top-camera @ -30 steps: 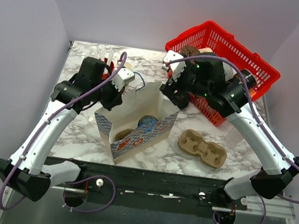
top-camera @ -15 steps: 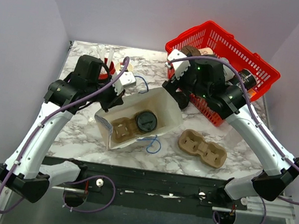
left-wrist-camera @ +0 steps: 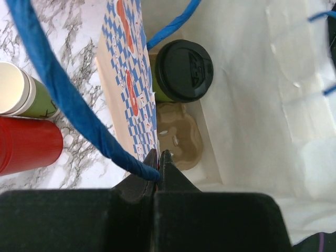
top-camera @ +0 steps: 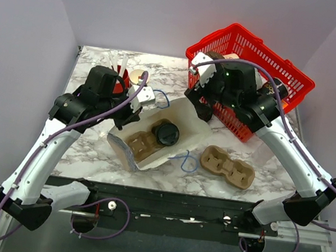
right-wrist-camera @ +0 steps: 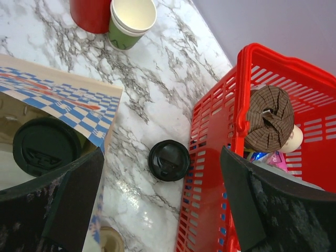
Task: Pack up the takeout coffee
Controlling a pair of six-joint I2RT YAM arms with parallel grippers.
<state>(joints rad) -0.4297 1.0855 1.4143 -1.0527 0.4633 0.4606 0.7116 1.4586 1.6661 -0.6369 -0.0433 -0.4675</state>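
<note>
The takeout coffee (top-camera: 166, 132), an olive-green cup with a black lid, stands in a cardboard carrier (top-camera: 141, 143) inside the white paper bag (top-camera: 193, 131), whose opening faces the top camera. In the left wrist view the coffee (left-wrist-camera: 184, 71) sits above the carrier (left-wrist-camera: 178, 137). My left gripper (top-camera: 131, 113) is shut on the bag's blue-checked wall (left-wrist-camera: 128, 84) at its rim, shown by the jaws (left-wrist-camera: 159, 157) pinched on it. My right gripper (top-camera: 201, 105) is open and empty above a loose black lid (right-wrist-camera: 169, 160), beside the bag's far rim (right-wrist-camera: 63, 100).
A red basket (top-camera: 288, 74) with items stands back right, close to my right gripper (right-wrist-camera: 161, 153). A red cup (right-wrist-camera: 94, 13) and a lidless paper cup (right-wrist-camera: 131, 21) stand back left. A second cardboard carrier (top-camera: 228, 166) lies front right. A blue bag handle (top-camera: 182, 160) trails on the marble.
The bag has tipped from upright toward the front right, so its opening faces up at the camera and the coffee shows inside. My left gripper moved with its rim. One blue handle has dropped onto the table.
</note>
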